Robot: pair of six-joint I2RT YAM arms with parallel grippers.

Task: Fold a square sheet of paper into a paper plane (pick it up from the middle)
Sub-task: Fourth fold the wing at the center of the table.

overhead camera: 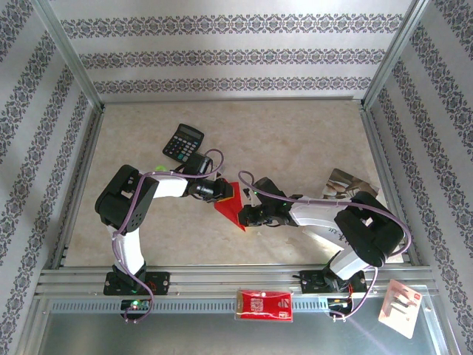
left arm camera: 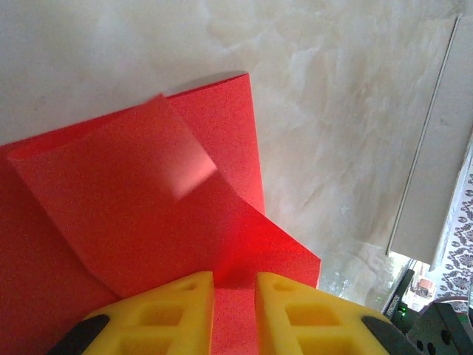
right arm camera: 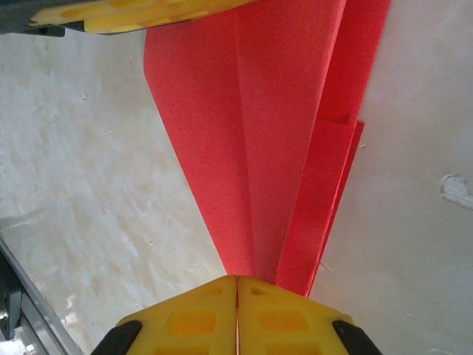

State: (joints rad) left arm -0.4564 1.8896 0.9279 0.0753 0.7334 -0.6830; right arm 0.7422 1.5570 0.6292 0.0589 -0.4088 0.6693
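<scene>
The red paper plane (overhead camera: pixel 230 205) lies mid-table, folded to a long point with layered creases (right arm camera: pixel 251 111). My right gripper (overhead camera: pixel 244 216) is shut on its narrow tip, the yellow fingertips pressed together (right arm camera: pixel 237 281). My left gripper (overhead camera: pixel 222 191) is at the wide far end; red paper (left arm camera: pixel 133 192) runs into the narrow gap between its yellow fingers (left arm camera: pixel 235 285), which are part open. One left finger (right arm camera: pixel 133 13) shows over the paper's wide end in the right wrist view. A folded flap sits on the wide end.
A black calculator (overhead camera: pixel 182 141) lies just behind the left arm. A grey printed booklet (overhead camera: pixel 344 183) sits by the right arm. On the near metal rail rest a red-and-white packet (overhead camera: pixel 264 304) and a white card (overhead camera: pixel 401 307). Walls enclose the table.
</scene>
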